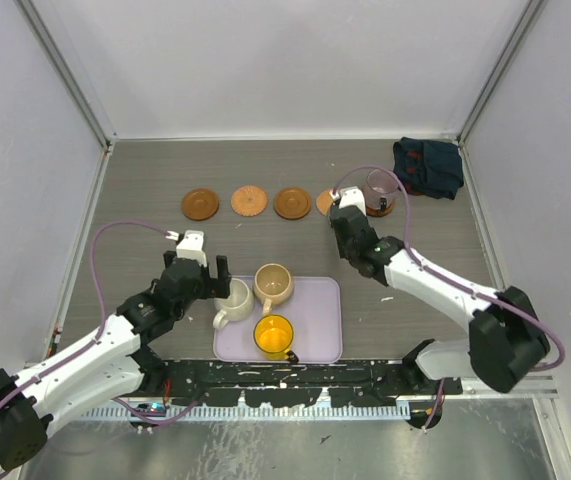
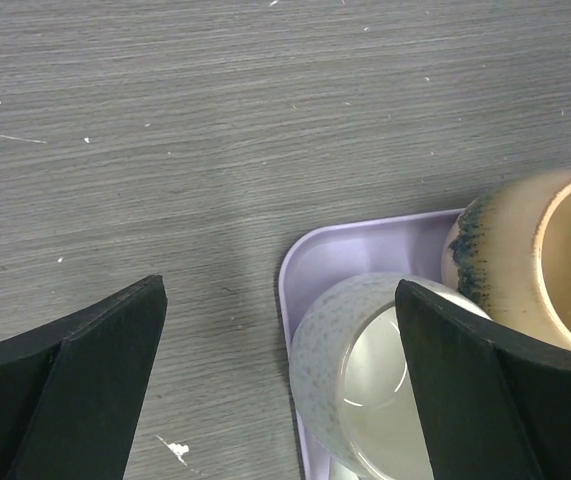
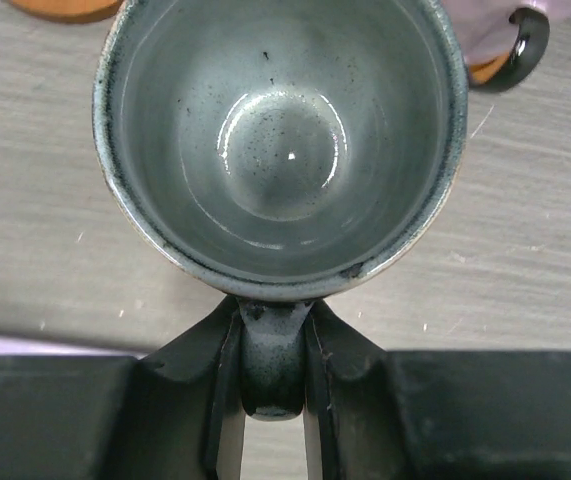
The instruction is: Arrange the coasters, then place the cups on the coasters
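A grey table (image 1: 145, 180) seen from above, with 2 robot arms at its near edge. 5 brown coasters (image 1: 249, 201) lie in a row across the far half. The first 3 from the left are bare, and the 4th (image 1: 323, 203) is partly hidden by the right arm. The purple cup (image 1: 378, 185) stands on the 5th.

The right hand (image 3: 273, 340) is narrow, pinching the handle of the grey cup (image 3: 280, 140), which is upright beside the purple cup near the 4th coaster. Whether it rests on anything cannot be told.

Near the arms, a lavender tray (image 1: 325, 345) holds the white cup (image 1: 233, 300), tan cup (image 1: 273, 285) and yellow cup (image 1: 274, 337). The left hand (image 1: 205, 268) is wide and holds nothing. 1 finger is over the white cup, the other over bare table beside the tray.

A dark cloth (image 1: 428, 165) lies at the far right.
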Robot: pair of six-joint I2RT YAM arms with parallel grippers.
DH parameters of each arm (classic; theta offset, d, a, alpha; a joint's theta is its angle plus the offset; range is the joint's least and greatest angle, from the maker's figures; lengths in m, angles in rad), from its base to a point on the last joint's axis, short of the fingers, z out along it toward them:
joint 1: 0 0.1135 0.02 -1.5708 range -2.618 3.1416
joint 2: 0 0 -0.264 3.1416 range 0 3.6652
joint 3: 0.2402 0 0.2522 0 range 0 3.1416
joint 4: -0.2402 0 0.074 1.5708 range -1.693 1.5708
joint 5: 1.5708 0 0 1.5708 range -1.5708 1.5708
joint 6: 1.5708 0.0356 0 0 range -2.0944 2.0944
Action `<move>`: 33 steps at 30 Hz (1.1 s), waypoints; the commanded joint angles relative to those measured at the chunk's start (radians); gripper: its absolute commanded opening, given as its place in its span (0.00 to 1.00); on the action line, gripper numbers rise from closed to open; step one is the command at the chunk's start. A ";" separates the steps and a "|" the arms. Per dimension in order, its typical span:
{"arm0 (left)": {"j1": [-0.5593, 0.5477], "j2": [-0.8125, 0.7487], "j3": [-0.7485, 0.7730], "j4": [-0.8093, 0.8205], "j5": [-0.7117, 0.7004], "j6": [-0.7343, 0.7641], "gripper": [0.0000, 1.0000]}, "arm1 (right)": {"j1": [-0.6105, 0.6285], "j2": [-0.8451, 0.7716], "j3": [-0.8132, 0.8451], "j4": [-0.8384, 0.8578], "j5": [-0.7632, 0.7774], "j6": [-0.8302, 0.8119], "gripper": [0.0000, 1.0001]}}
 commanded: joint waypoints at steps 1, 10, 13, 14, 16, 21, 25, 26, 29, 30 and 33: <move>-0.003 -0.013 0.004 0.064 -0.064 0.014 0.98 | -0.075 0.097 0.127 0.264 -0.056 -0.113 0.01; 0.007 0.021 0.030 0.075 -0.103 0.079 0.98 | -0.179 0.327 0.247 0.457 -0.091 -0.157 0.01; 0.017 0.053 0.043 0.087 -0.095 0.088 0.98 | -0.193 0.392 0.291 0.477 -0.100 -0.158 0.01; 0.021 0.065 0.045 0.091 -0.091 0.088 0.98 | -0.197 0.415 0.306 0.480 -0.106 -0.158 0.01; 0.026 0.084 0.052 0.098 -0.085 0.089 0.98 | -0.206 0.454 0.345 0.481 -0.115 -0.156 0.01; 0.036 0.106 0.059 0.109 -0.079 0.090 0.98 | -0.214 0.521 0.402 0.479 -0.124 -0.161 0.01; 0.042 0.101 0.055 0.103 -0.078 0.090 0.98 | -0.216 0.536 0.417 0.475 -0.121 -0.166 0.01; 0.044 0.099 0.054 0.101 -0.077 0.088 0.98 | -0.216 0.538 0.418 0.473 -0.121 -0.167 0.01; 0.049 0.092 0.048 0.099 -0.074 0.087 0.98 | -0.219 0.544 0.421 0.462 -0.118 -0.166 0.01; 0.049 0.092 0.047 0.099 -0.072 0.087 0.98 | -0.221 0.547 0.420 0.458 -0.117 -0.166 0.01; 0.053 0.091 0.044 0.101 -0.069 0.086 0.98 | -0.224 0.551 0.417 0.447 -0.119 -0.163 0.01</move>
